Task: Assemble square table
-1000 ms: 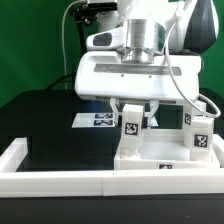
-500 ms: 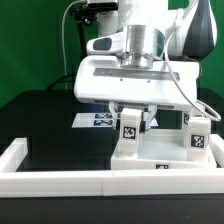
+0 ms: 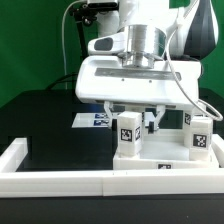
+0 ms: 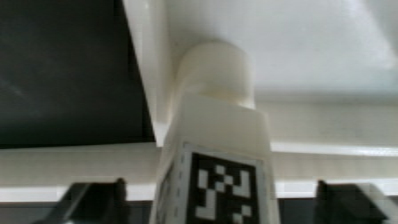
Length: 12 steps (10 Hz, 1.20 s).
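- Exterior view first:
  - Square table slab [image 3: 160,168] lying flat on the black table, pushed against the long white rim [image 3: 50,178] at the front.
  - One leg [image 3: 127,135] standing upright on the slab, tag facing the camera, right under the gripper [image 3: 133,122].
  - Second leg [image 3: 199,138] also upright on the slab, well apart, toward the exterior view's right.
  - Marker board [image 3: 92,120] flat on the table behind.
  - One finger partly hidden behind the first leg; the other in plain view beside it. Hard to say from here if squeezing.
- Wrist view next:
  - Leg [image 4: 217,130] filling the middle, tag at the near end, round peg end pointing toward the slab [image 4: 329,125].
  - Dark fingertips [image 4: 93,203] on both sides with a small gap to the leg, so looks a little open and not pinching, though blurry.
- Guess on handling:
  - Legs likely light, hard, smooth plastic; could slip or tip if bumped.
  - Best grabbed on the flat sides near the top, squeezed evenly, kept straight up.
  - Slab stiff and wide; better pushed or left against the rim than lifted.
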{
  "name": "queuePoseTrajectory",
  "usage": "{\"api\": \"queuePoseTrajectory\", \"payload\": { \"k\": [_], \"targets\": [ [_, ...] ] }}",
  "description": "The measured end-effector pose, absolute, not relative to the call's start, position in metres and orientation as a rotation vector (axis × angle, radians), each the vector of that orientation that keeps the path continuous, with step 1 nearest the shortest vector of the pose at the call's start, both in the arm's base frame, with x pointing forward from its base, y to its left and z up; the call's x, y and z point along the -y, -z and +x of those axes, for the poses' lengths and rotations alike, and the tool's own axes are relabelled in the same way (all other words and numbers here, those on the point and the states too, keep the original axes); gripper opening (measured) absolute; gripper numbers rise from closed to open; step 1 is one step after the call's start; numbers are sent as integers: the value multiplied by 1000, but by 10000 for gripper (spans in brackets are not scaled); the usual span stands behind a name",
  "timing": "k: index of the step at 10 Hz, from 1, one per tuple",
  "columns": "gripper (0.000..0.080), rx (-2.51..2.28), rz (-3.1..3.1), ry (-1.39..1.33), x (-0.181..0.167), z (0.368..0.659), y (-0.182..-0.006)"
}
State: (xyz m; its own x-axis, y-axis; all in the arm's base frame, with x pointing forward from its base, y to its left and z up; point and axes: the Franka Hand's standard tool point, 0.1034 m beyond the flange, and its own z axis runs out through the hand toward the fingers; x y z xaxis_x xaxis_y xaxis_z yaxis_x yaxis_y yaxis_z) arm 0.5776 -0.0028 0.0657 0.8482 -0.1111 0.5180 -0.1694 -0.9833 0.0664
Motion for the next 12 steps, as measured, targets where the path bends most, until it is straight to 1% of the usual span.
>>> {"api": "queuePoseTrajectory", "payload": {
  "k": [1,2,3,5,6,8,10,11,12],
  "targets": [
    [601,222,2914,-807,3,578,-66],
    [634,222,2914,-807,3,578,-66],
    [647,222,2914,-807,3,578,-66],
    [649,222,2914,-806,3,578,-66],
    [649,232,2935,-777,3,578,-69],
    [649,253,2980,-727,1,579,-84],
    [649,282,3029,-655,3,581,-94],
    [649,277,3023,-656,3,580,-90],
    [649,279,3053,-594,-1,577,-86]
  ]
}}
